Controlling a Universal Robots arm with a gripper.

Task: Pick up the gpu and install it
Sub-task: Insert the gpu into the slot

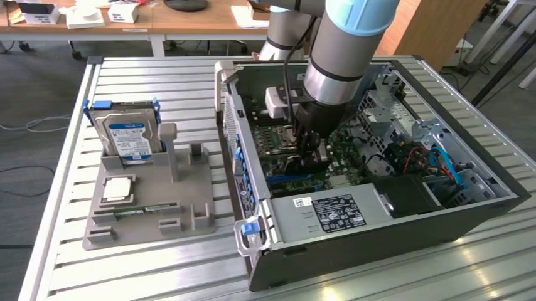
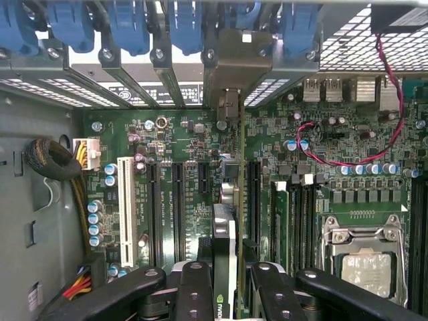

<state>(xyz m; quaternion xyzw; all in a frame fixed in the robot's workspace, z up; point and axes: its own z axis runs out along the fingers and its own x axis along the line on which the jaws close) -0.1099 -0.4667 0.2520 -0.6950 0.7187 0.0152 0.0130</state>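
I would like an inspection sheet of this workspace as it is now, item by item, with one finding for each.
Surface: slatted metal table, bearing a grey holder and an open computer case.
Job's things: gpu held edge-on over the motherboard slots; whether it is seated, cannot tell.
Clutter: hard drive upright in the holder; memory stick lying in it.
Grippers: gripper, jaws closed on the gpu.
Cables: red-and-black wire over the motherboard; blue cables in the case.
Surroundings: wooden desk behind the table.
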